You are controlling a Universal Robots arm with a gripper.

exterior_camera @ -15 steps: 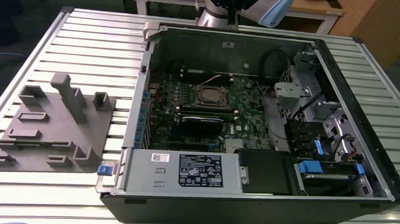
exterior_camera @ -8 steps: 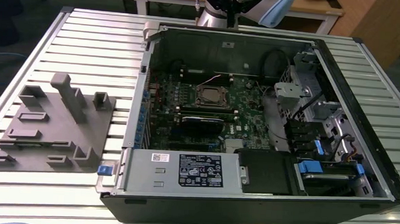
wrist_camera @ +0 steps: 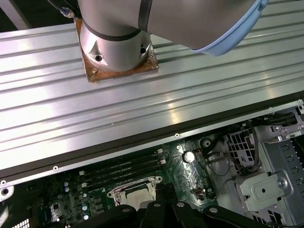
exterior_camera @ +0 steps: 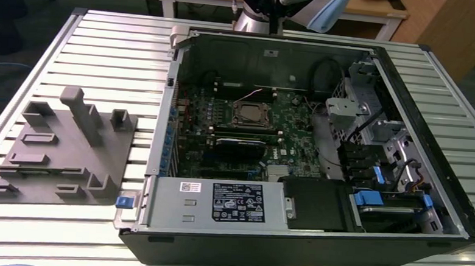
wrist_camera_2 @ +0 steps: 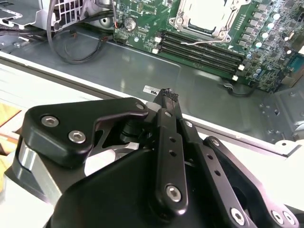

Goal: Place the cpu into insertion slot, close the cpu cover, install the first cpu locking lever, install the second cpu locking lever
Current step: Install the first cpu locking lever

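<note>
At the top centre of the exterior view, one arm [exterior_camera: 264, 12] stood at the far edge of the slatted metal worktop [exterior_camera: 54, 56], its grey and pale-blue links bent above the rim of one open computer case [exterior_camera: 296, 255]. In the middle of the case's green board sat one insertion slot [exterior_camera: 249, 113], square and metal-rimmed. One grey moulded fixture [exterior_camera: 61, 148] lay on the worktop towards the exterior view's left, well apart from the slot.

In the second wrist view, the one claw [wrist_camera_2: 166, 94] hung over the rim of the case, short of the green board. Its black linkages met at a single tip, so it looked closed with nothing in it. Beyond it, the one cpu [wrist_camera_2: 208, 13] lay in the insertion slot with its pale top showing. The silvery cpu cover [wrist_camera_2: 190, 27] framed it. Four long black memory slots [wrist_camera_2: 199, 50] ran side by side just beside the slot, between it and the claw.

In the first wrist view, the arm's round base [wrist_camera: 118, 47] stood bolted to the worktop, and the arm reached out over the case wall. The claw hovered above the board near the insertion slot. The four memory slots lay between that slot and the case wall.
</note>
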